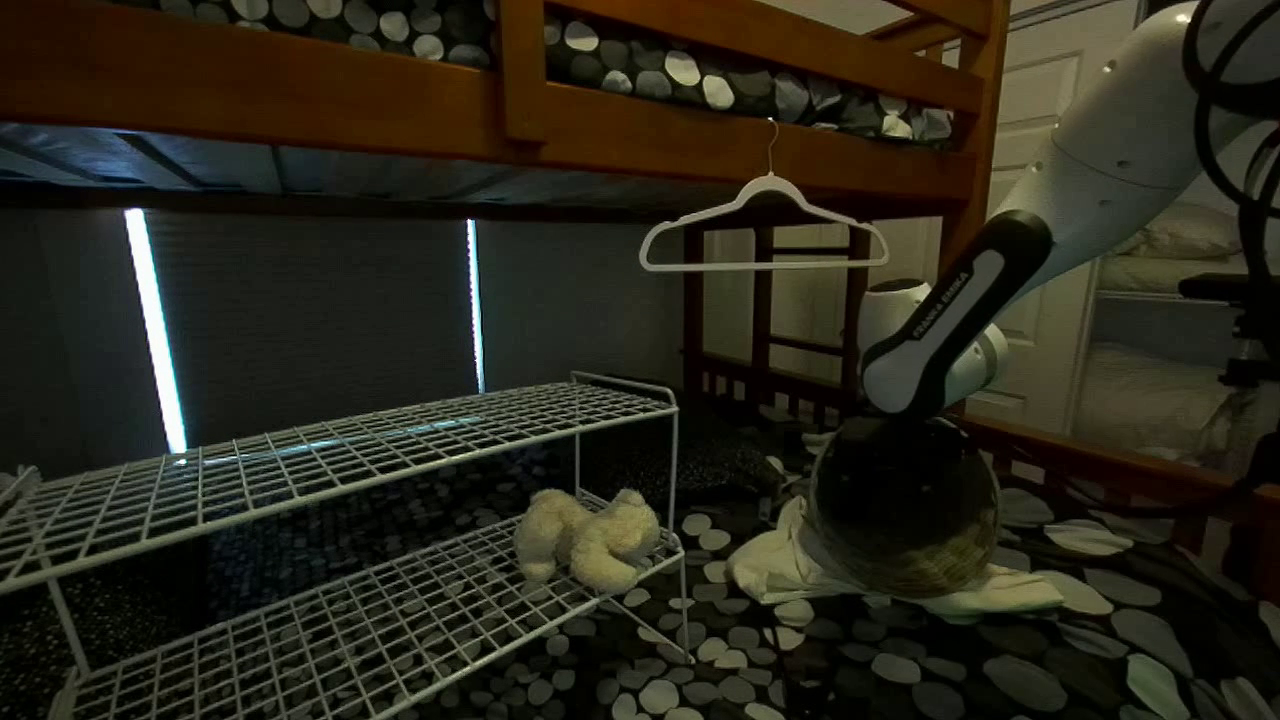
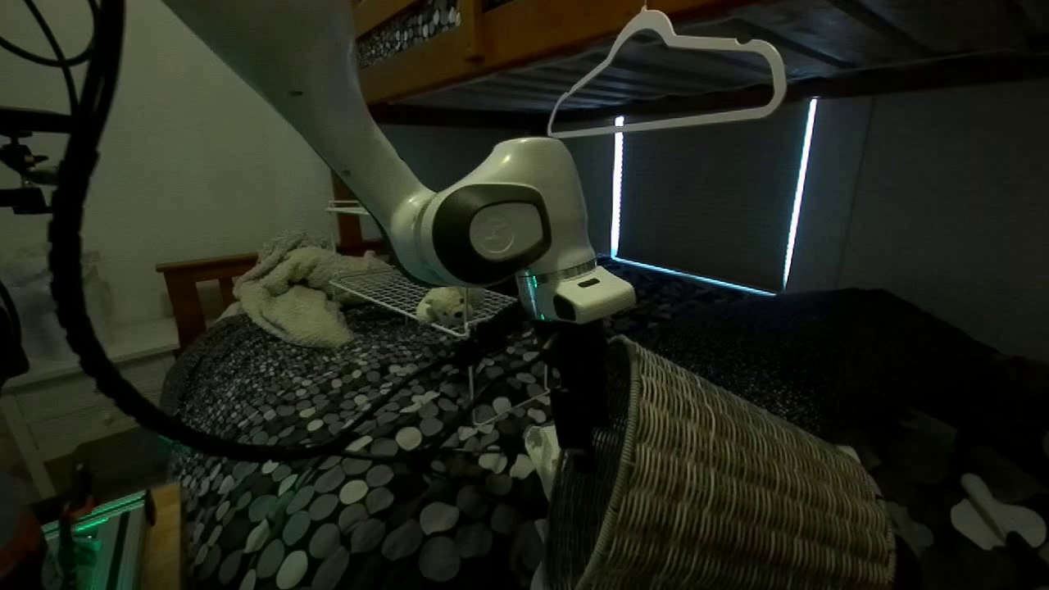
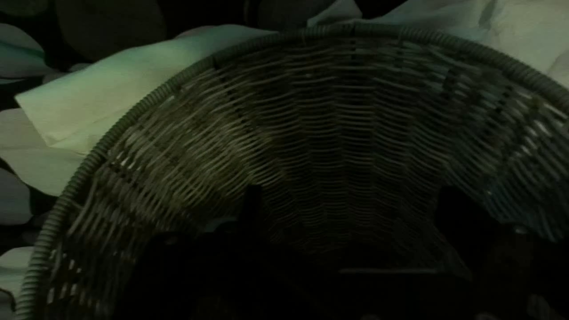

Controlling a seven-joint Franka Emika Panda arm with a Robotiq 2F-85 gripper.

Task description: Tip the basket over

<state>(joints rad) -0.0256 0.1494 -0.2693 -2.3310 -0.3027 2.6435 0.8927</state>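
The basket [image 1: 930,575] is tilted well over, its mouth toward the camera in an exterior view; its woven side [image 2: 737,483] shows in an exterior view. It rests on the bed over a white cloth [image 1: 780,560]. My gripper [image 2: 578,447] points down at the basket's mouth, just inside the rim. In the wrist view, the dark fingers [image 3: 351,191] are wide apart, with the inner weave of the basket [image 3: 329,111] behind them and nothing seen between them. I cannot tell whether a finger touches the basket. In an exterior view the fingers are lost in the dark interior.
A white wire rack [image 1: 400,570] with a cream plush toy [image 1: 590,540] stands on the bed. A white hanger [image 1: 765,265] hangs from the wooden upper bunk [image 1: 300,80]. A fluffy blanket [image 2: 299,287] lies on the bed. A black cable [image 2: 246,449] loops beside the arm.
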